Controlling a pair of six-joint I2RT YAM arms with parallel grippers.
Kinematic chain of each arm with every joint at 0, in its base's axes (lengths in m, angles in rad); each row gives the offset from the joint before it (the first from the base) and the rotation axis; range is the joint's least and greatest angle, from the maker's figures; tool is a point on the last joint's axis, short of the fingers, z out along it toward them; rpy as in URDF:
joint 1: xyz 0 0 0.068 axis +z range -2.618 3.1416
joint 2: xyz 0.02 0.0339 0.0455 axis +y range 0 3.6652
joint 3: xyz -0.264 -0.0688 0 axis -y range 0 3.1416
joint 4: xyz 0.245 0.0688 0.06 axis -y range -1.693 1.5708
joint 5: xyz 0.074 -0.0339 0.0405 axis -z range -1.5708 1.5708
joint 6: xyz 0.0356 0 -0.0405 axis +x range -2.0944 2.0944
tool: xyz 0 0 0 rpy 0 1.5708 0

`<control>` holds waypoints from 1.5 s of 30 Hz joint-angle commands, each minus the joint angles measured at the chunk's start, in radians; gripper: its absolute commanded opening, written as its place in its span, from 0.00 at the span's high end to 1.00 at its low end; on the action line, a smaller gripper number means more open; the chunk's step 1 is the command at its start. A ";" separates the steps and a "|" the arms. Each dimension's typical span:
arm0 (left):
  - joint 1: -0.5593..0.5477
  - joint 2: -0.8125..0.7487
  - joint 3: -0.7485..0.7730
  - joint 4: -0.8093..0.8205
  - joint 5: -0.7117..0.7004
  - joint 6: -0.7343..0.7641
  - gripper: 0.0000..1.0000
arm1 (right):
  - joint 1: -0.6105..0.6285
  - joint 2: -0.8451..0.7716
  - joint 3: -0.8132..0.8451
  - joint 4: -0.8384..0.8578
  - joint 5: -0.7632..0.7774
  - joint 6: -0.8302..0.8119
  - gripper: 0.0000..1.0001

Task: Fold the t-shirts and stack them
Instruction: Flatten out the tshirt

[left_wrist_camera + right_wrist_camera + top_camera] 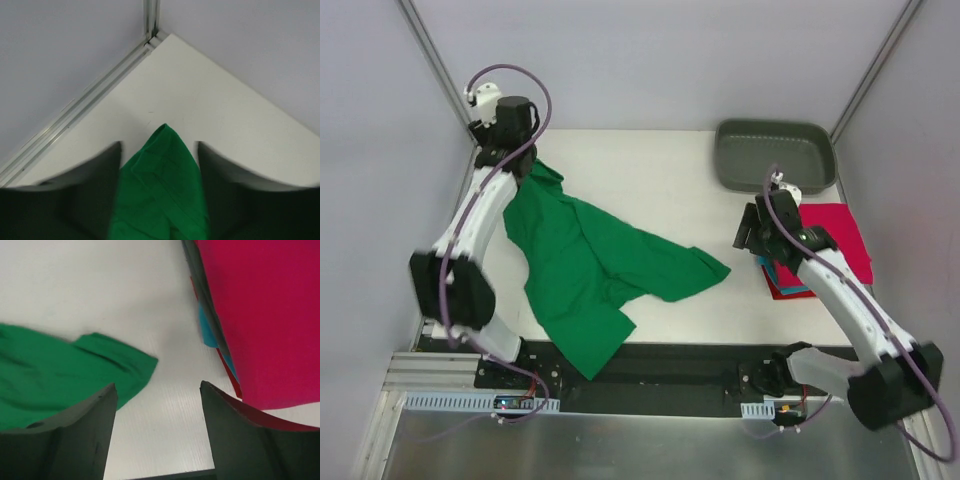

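A bright green t-shirt (590, 270) lies unfolded and rumpled on the left half of the white table. My left gripper (525, 165) is at its far corner. In the left wrist view the jaws stand wide apart with a pointed fold of the green shirt (160, 190) lying between them (159, 150). My right gripper (750, 232) is open and empty above bare table (157, 390), between the green shirt's sleeve (50, 375) and a folded stack. The stack has a crimson-pink shirt (845, 240) on top, with teal (207, 330) and red (230, 375) edges under it.
A grey plastic tray (775, 155) stands at the back right, just behind the stack. The enclosure's walls and metal frame rail (75, 107) run close behind my left gripper at the table's back left corner.
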State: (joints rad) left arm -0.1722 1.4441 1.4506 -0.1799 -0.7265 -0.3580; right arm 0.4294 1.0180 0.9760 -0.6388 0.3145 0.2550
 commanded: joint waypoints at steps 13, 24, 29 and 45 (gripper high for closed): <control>0.042 0.161 -0.046 -0.285 0.355 -0.220 0.01 | -0.098 0.113 -0.101 0.319 -0.497 -0.281 0.04; -0.065 -0.209 -0.656 -0.282 0.627 -0.416 0.01 | 0.019 0.450 -0.036 0.424 -0.674 -0.202 0.04; -0.067 -0.183 -0.745 -0.254 0.615 -0.424 0.01 | 0.031 0.640 0.023 0.455 -0.640 -0.120 0.04; -0.053 0.306 -0.399 -0.270 0.454 -0.263 0.01 | -0.144 0.669 -0.031 0.376 -0.406 -0.082 0.04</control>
State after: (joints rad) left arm -0.2340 1.6413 0.9463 -0.4622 -0.2005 -0.6914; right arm 0.3447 1.6859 0.9810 -0.2276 -0.1394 0.1577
